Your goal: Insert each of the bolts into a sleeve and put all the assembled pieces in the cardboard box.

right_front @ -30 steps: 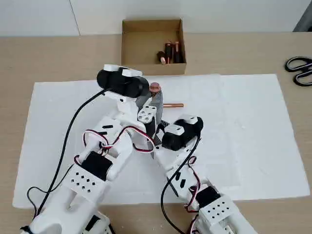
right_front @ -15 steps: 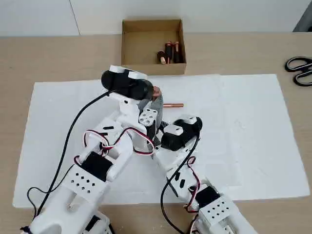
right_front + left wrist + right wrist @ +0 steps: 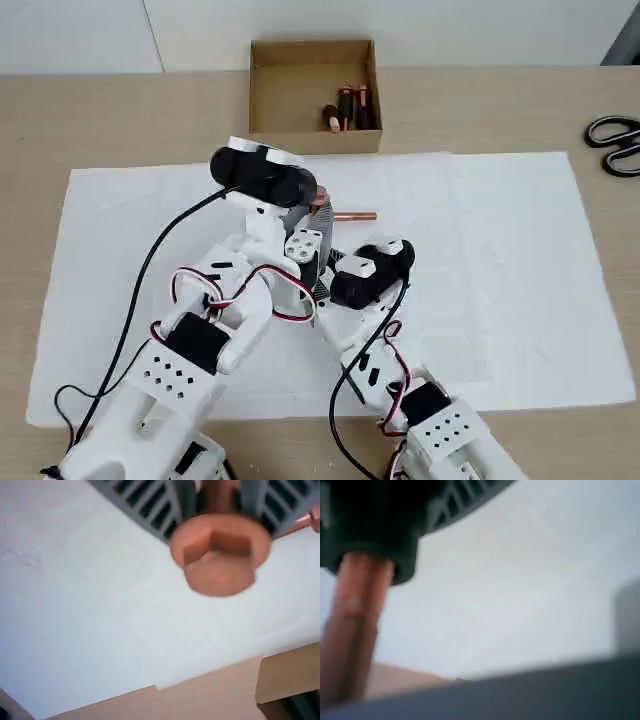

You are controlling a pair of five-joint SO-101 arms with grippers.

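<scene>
Since the earlier frame the left arm had shifted toward the right arm, lowering its bolt (image 3: 220, 555) closer to the white mat (image 3: 500, 260). The left gripper (image 3: 220, 495) was clamped on the bolt's shank, hex head facing the wrist camera, axis steeply upright. The right gripper (image 3: 420, 515) appeared closed on a black sleeve (image 3: 365, 530), whose mouth held the tip of the left arm's bolt. Bolt and sleeve sat end to end with axes roughly in line, so alignment was judged achieved. The cardboard box (image 3: 312, 142) lay beyond both
</scene>
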